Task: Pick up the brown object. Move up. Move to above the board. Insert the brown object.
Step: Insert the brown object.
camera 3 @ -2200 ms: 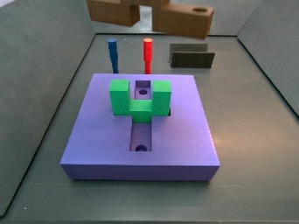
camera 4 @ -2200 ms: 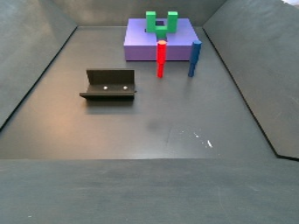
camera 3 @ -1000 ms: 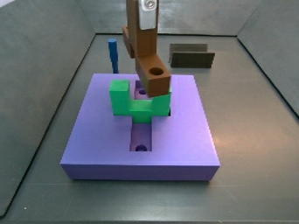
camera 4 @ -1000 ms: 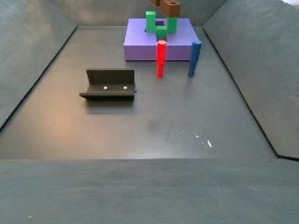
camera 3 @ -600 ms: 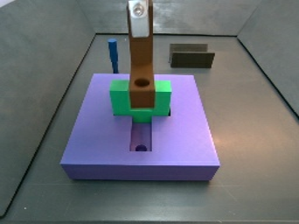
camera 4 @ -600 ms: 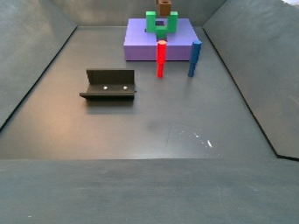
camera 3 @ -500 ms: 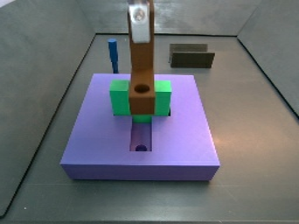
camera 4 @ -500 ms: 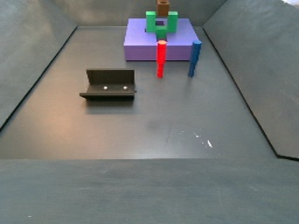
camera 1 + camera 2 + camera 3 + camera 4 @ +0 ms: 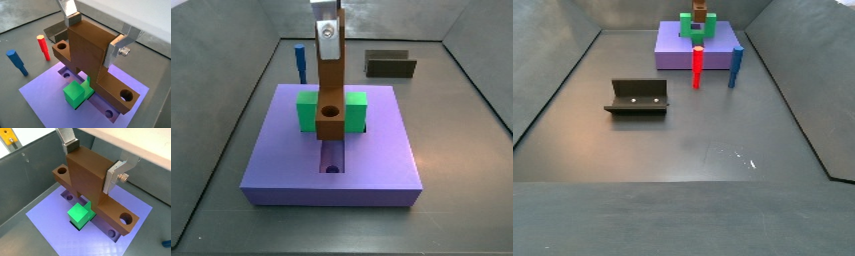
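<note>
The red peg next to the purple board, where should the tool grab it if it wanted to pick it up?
The red peg stands upright, so probably near its top end, coming straight down with a finger on each side. The blue peg stands apart, leaving room. The tool is busy now, shut on the brown object over the board.

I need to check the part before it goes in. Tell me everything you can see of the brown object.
The brown object is a wood-brown piece with a matte, smooth surface; in a side view it hangs upright as a long narrow bar with a round hole near its lower end. In both wrist views it looks like a T, with holes at its ends. The gripper holds it, silver fingers pressing on its upper part. Its lower end hangs above the green U-shaped block on the large lavender-purple board, over the slot.
</note>
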You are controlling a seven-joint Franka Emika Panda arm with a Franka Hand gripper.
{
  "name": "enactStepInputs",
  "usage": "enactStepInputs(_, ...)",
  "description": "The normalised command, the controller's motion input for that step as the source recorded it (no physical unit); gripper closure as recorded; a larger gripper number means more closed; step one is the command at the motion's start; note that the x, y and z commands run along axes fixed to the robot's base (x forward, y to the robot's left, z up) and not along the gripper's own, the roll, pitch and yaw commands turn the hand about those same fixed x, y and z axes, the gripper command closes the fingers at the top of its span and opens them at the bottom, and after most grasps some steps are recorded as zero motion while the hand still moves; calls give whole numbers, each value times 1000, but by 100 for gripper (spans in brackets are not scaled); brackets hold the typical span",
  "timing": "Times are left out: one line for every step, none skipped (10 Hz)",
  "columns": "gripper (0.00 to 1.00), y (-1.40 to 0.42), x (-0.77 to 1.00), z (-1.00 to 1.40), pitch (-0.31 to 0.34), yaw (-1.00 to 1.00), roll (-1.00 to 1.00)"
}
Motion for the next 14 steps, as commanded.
enactStepInputs(100,0,0,-280,-13,0,17)
enactStepInputs(100,0,0,-337,-47,9,0)
enactStepInputs(100,0,0,-374,-56,0,0)
enactStepInputs(100,0,0,-406,-57,0,0)
enactStepInputs(100,0,6,-389,-31,0,0)
enactStepInputs(100,0,0,-346,-34,9,0)
enactStepInputs(100,0,14,-303,-26,57,34)
enactStepInputs(100,0,6,-260,-33,97,63)
enactStepInputs(100,0,43,-214,-27,151,79)
enactStepInputs(100,0,66,-177,-21,131,43)
enactStepInputs(100,0,163,-91,-16,137,53)
enactStepInputs(100,0,197,-51,0,74,71)
enactStepInputs(100,-17,137,-83,0,0,96)
enactStepInputs(100,-20,103,-80,0,0,109)
